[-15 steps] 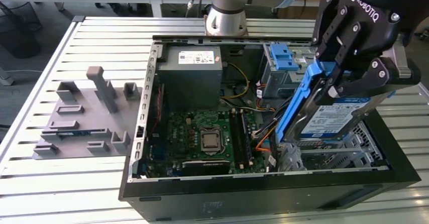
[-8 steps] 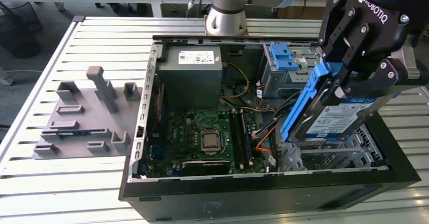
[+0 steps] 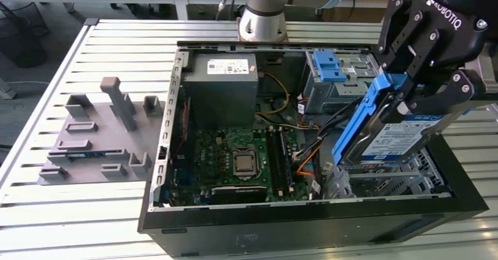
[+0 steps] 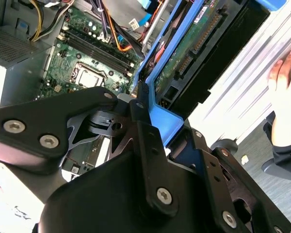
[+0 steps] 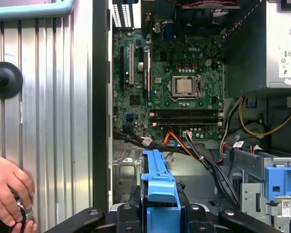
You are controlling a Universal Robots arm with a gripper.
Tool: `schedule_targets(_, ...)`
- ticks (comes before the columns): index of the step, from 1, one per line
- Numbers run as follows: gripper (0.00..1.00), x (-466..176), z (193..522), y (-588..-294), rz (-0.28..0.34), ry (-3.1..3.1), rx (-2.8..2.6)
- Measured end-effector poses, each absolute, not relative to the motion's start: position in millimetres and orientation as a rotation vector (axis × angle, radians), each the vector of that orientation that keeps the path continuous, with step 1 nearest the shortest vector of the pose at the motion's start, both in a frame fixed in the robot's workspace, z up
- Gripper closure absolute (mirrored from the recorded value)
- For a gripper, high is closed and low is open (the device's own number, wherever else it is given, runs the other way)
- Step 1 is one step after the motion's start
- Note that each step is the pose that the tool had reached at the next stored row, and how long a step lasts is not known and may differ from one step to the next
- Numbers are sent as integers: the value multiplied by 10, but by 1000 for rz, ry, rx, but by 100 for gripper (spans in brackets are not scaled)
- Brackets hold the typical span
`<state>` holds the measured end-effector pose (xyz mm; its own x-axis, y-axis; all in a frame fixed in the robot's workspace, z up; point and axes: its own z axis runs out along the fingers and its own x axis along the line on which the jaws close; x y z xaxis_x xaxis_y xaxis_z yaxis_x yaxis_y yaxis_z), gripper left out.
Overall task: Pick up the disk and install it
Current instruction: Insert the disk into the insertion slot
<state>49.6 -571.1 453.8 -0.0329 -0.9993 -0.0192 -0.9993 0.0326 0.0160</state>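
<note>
One disk [image 3: 395, 139], one computer case [image 3: 311, 222], one grey fixture [image 3: 93, 140].

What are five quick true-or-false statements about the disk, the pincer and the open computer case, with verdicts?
1. The pincer is shut on the disk. True.
2. The motherboard is exposed. True.
3. The disk lies flat on the motherboard. False: it is held tilted over the computer case, at the exterior view's right.
4. A fan cooler covers the processor. False: the processor is bare.
5. A person's hand is at the slatted table beside the case. True.
</note>
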Motion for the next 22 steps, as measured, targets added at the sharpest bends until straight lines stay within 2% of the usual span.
schedule_targets(22, 64, 658, 4473, -5711, 39, 2245, -2194)
